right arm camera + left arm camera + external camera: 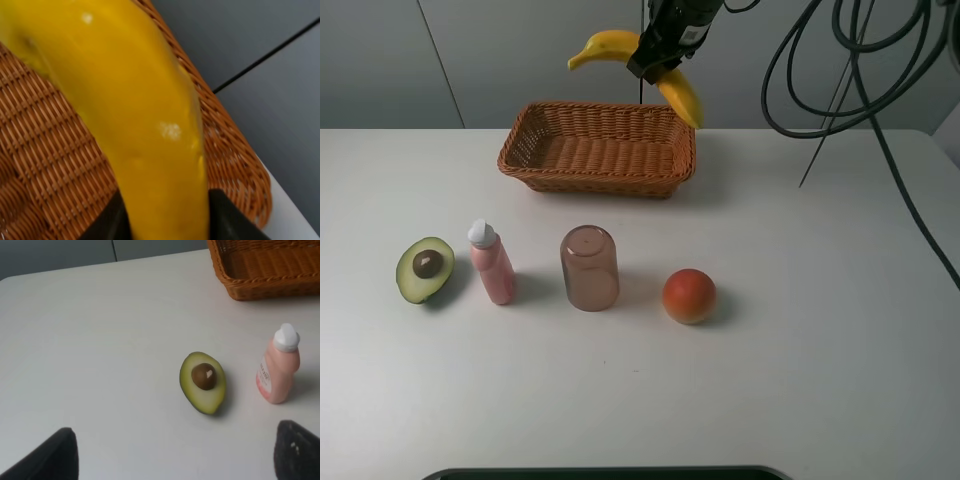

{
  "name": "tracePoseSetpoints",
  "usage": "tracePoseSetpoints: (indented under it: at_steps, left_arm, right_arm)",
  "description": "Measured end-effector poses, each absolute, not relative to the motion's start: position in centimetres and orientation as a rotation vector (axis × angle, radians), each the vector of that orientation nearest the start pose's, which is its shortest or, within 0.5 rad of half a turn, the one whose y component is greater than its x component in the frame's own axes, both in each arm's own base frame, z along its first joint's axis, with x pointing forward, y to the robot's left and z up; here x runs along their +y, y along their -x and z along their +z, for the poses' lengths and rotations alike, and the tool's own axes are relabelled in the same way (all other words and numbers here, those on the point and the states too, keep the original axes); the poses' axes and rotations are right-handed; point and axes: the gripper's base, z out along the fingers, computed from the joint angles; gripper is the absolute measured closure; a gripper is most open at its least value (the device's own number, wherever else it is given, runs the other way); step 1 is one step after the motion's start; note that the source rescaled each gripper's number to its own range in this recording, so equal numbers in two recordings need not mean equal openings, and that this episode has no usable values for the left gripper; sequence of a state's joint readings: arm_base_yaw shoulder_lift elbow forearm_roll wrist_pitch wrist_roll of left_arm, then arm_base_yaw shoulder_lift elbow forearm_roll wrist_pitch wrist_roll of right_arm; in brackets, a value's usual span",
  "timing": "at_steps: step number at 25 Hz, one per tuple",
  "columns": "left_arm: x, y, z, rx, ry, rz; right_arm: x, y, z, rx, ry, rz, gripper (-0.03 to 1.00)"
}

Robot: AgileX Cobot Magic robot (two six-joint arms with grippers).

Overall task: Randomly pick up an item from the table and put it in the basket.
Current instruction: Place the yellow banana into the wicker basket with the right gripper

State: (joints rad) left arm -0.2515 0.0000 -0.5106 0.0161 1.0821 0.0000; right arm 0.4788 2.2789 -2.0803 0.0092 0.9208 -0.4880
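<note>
My right gripper is shut on the yellow banana and holds it in the air above the back right of the brown wicker basket. In the right wrist view the banana fills the frame between the dark fingers, with the basket's weave below it. The basket stands at the back middle of the white table. My left gripper is open and empty, low over the table near the halved avocado; only its two dark fingertips show.
In a row in front of the basket lie the halved avocado, a pink bottle with a white cap, an upturned pink cup and a round red-orange fruit. Black cables hang at the back right.
</note>
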Motion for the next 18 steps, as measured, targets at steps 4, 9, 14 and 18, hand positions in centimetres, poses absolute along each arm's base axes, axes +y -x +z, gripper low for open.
tracePoseSetpoints:
  at_steps: [4, 9, 14, 18]
  left_arm:
    - [0.3, 0.6, 27.8, 2.042, -0.257, -0.137]
    - [0.3, 0.6, 27.8, 2.042, -0.257, -0.137]
    - [0.3, 0.6, 27.8, 2.042, -0.257, -0.137]
    - [0.3, 0.6, 27.8, 2.042, -0.257, -0.137]
  right_arm:
    - [26.2, -45.3, 19.8, 2.265, 1.29, 0.005, 0.96]
    - [27.8, -45.0, 16.5, 2.261, 1.372, -0.007, 0.96]
    - [28.1, -45.1, 15.7, 2.257, 1.38, -0.006, 0.96]
    - [28.1, -45.1, 15.6, 2.256, 1.38, -0.006, 0.96]
